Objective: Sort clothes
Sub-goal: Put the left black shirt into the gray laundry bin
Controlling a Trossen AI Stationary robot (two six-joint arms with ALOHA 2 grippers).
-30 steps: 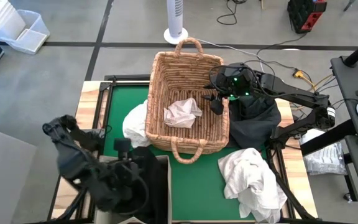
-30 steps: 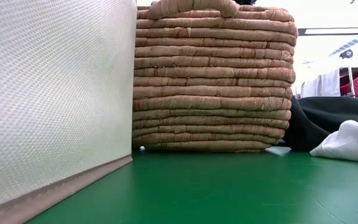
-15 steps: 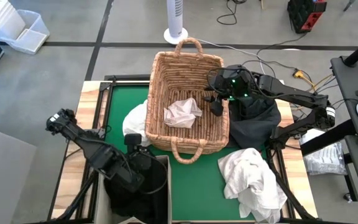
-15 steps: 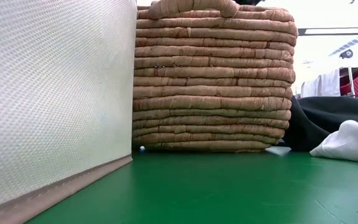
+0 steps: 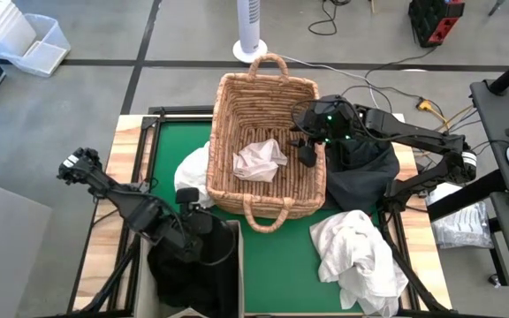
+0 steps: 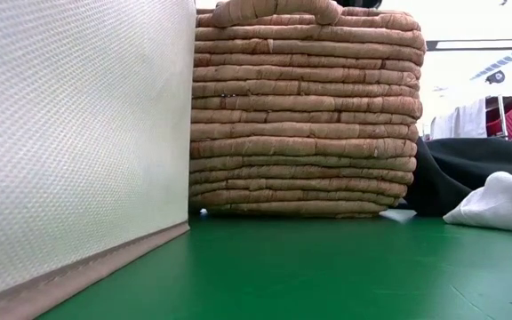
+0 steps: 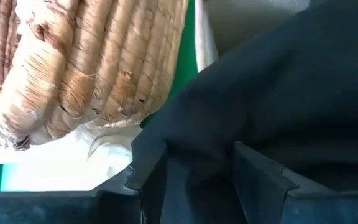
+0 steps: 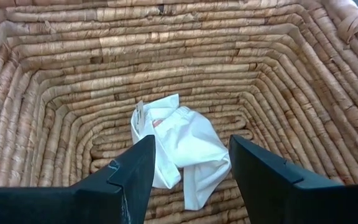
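Clothes, left to right: a dark garment (image 5: 193, 265) in the beige bin (image 6: 69, 151) at near left, below the open left gripper (image 5: 203, 247); a white garment (image 5: 260, 160) in the wicker basket (image 5: 263, 97), the right gripper (image 5: 306, 148) hanging above with fingers spread and empty; a dark pile (image 5: 360, 172) right of the basket, a white pile (image 5: 360, 252) at near right.

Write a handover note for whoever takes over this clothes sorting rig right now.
Left gripper: over the beige bin, part open above a dark garment.
Right gripper: open, empty, over the wicker basket above the last white garment.
Done: dark pile right of the basket, white pile at the front right.
Left: pick up the dark garment, take the basket's white one, and sort the white garment left of the basket.
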